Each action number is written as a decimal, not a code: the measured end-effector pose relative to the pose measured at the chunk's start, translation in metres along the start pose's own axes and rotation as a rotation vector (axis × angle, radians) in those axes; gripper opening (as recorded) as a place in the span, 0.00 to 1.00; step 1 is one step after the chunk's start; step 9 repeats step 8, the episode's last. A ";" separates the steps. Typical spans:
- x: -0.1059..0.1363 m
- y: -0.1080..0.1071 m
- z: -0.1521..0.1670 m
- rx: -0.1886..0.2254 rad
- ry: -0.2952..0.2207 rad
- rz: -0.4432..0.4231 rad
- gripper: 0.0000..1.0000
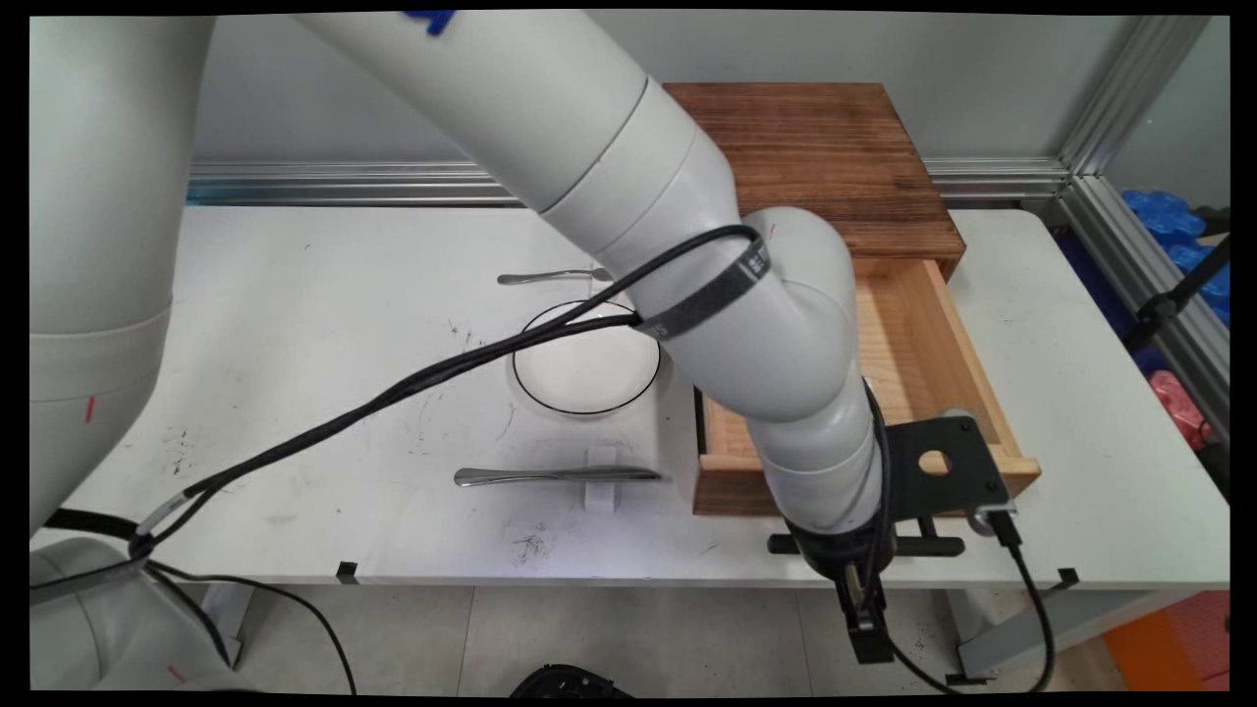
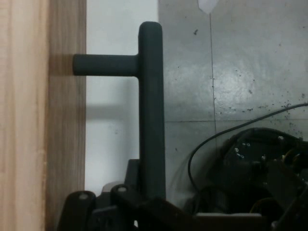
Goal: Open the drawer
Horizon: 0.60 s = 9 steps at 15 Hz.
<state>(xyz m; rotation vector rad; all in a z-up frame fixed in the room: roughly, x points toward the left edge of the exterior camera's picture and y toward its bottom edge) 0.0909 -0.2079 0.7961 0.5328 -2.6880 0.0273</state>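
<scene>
You've got a white table, scuffed with dark marks. On it: a round white plate with a black rim mid-table, a metal spoon behind the plate, a metal knife on a small white rest in front. Right side, a wooden drawer box, drawer pulled open toward the near edge.

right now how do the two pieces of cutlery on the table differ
The near utensil lies in front of the plate, across a small white rest; the far utensil lies behind the plate, flat on the table. The near utensil shows whole and looks darker; the far utensil's right end is hidden by the arm. Both are slim, metal, and lie left to right.
</scene>
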 end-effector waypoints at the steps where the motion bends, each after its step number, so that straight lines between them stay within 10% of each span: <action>1: 0.000 0.002 0.000 -0.002 -0.001 0.002 1.00; 9: -0.002 0.011 -0.002 -0.015 -0.007 0.013 1.00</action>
